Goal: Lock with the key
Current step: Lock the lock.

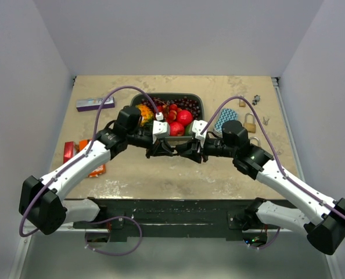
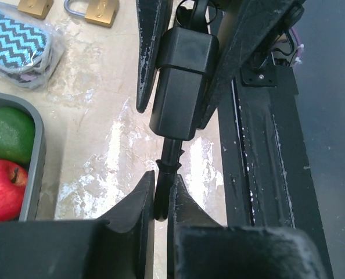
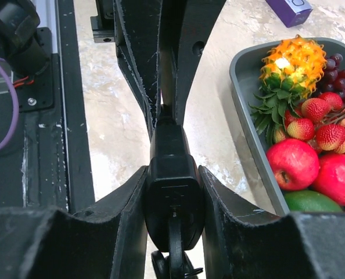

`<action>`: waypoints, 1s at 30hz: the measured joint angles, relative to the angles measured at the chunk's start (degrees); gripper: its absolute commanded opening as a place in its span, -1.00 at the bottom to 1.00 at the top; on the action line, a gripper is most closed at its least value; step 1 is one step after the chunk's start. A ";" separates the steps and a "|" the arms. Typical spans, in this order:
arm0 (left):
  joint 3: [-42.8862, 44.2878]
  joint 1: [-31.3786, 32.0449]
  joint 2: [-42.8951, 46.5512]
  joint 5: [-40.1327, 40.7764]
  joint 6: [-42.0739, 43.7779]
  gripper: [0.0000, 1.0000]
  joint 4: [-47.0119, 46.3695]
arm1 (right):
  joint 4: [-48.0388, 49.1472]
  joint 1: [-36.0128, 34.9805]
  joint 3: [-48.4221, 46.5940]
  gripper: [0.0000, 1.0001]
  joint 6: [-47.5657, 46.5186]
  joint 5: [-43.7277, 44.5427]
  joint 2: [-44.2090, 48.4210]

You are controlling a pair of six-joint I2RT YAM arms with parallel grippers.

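The right gripper (image 3: pixel 173 174) clamps the black padlock (image 3: pixel 171 151) by its body, at 6 o'clock of the fruit tray (image 1: pixel 171 96). The left gripper (image 2: pixel 162 187) pinches the key (image 2: pixel 170 152) at the lock's end, and its head is hidden between the pads. The print on the purple box (image 1: pixel 95 103), at 10 o'clock of the tray, is too small to read.
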State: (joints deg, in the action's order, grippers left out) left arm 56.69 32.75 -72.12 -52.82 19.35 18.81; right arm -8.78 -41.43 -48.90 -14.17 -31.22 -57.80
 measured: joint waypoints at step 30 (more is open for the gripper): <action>8.20 -2.86 -2.36 0.96 9.86 -1.00 14.71 | -15.39 5.11 -6.67 0.79 -14.51 -8.55 -7.76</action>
State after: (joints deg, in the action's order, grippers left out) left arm 64.88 29.89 -74.48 -51.86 29.21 33.52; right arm -24.16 -36.32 -55.57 -28.69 -39.77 -65.56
